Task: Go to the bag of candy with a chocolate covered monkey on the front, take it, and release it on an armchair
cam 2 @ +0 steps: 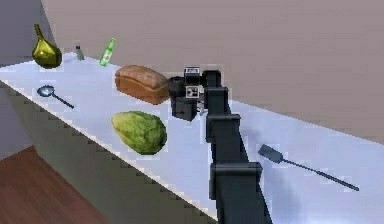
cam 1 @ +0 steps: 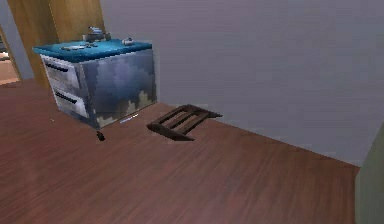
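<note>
Your gripper (cam 2: 183,103) above counter (cam 2: 290,135); you cannot tell whether it grasps anything. Brown loaf (cam 2: 143,82) just left of gripper. Green melon (cam 2: 139,131) left, toward counter's near edge. Spatula (cam 2: 300,166) well right. Candy bag: cannot tell where.

Blue-topped metal cabinet (cam 1: 100,85) w/ two drawers stands upper left on wood floor (cam 1: 200,180), small items on top. Dark flat frame (cam 1: 183,121) lies just beside it, nr grey wall (cam 1: 270,60).
</note>
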### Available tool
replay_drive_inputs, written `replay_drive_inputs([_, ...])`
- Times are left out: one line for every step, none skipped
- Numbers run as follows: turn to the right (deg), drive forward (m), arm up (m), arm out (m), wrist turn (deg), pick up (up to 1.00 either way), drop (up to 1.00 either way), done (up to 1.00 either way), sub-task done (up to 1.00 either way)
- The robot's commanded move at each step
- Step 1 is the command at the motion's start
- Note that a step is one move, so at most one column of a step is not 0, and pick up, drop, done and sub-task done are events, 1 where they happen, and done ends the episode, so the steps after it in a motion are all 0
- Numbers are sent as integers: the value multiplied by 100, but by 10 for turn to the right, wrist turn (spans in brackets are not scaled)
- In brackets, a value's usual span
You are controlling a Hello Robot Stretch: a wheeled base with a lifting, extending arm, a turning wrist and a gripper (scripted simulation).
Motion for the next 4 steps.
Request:
replay_drive_inputs([0, 0, 4, 0, 0, 0, 0, 0, 0])
replay_drive_inputs([0, 0, 0, 0, -450, 0, 0, 0, 0])
replay_drive_inputs([0, 0, 0, 0, -450, 0, 0, 0, 0])
replay_drive_inputs([0, 0, 0, 0, -450, 0, 0, 0, 0])
